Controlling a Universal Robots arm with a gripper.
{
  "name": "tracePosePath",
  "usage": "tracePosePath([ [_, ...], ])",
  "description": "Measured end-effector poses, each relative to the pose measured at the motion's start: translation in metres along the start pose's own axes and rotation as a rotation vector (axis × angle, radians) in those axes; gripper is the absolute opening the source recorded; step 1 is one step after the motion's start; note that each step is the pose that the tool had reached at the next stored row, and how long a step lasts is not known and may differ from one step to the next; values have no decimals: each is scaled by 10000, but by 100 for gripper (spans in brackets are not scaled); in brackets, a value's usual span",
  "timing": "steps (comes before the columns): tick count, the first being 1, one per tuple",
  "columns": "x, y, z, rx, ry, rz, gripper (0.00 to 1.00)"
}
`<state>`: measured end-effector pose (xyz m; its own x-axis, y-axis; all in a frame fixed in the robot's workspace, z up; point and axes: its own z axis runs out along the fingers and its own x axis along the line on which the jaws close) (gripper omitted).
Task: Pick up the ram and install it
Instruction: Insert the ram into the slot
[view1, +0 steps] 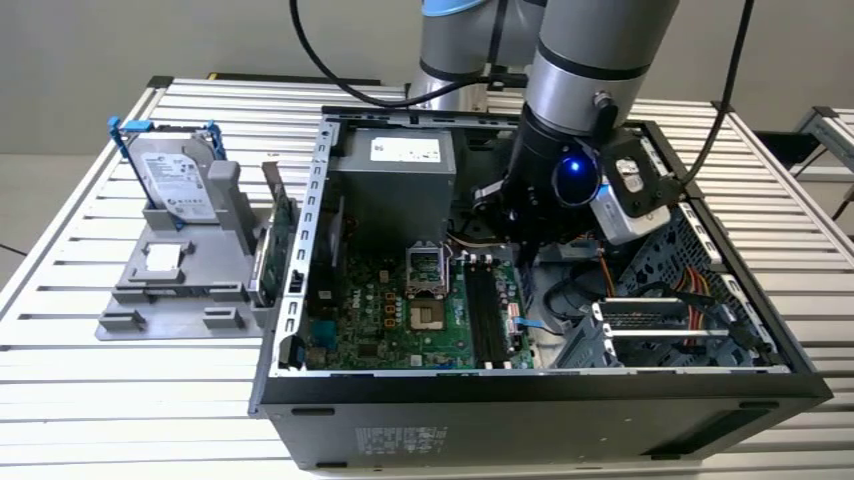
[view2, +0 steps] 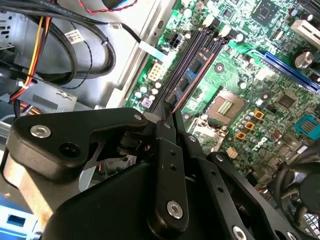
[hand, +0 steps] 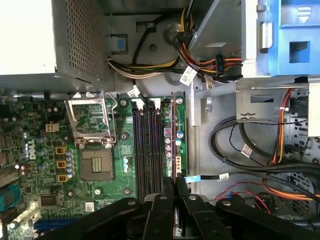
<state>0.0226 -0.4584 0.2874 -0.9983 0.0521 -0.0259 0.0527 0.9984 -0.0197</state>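
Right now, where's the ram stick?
The ram stick stands edge-on over the black slots of the green board, pinched in the pincer, beside the empty processor socket in the first wrist view.

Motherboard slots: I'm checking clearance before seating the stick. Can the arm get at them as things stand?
Probably yes: the pincer, shut on the ram, hangs inside the open case right by the slots; the cables lie off to one side.
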Motion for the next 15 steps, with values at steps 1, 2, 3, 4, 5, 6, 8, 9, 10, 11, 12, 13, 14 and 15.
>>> tracePosePath([
  [1,0,-3,6,1,0,0,0],
  [2,0,-6,10,1,0,0,0],
  [3,0,-8,14,2,0,0,0],
  [4,0,-13,20,1,0,0,0],
  [5,-1,-21,26,2,0,-1,0],
  [6,0,-26,42,-2,-1,0,0],
  [8,1,-28,77,0,0,-3,0],
  [9,1,-32,95,0,0,-12,0],
  [10,0,-41,108,1,0,-25,0],
  [11,0,-50,117,1,0,-45,0],
  [12,0,-59,125,-1,-1,-76,0],
  [13,0,-65,134,-3,-2,-105,0],
  [14,0,-69,146,-6,-3,-139,0],
  [15,0,-73,161,-5,-4,-195,0],
])
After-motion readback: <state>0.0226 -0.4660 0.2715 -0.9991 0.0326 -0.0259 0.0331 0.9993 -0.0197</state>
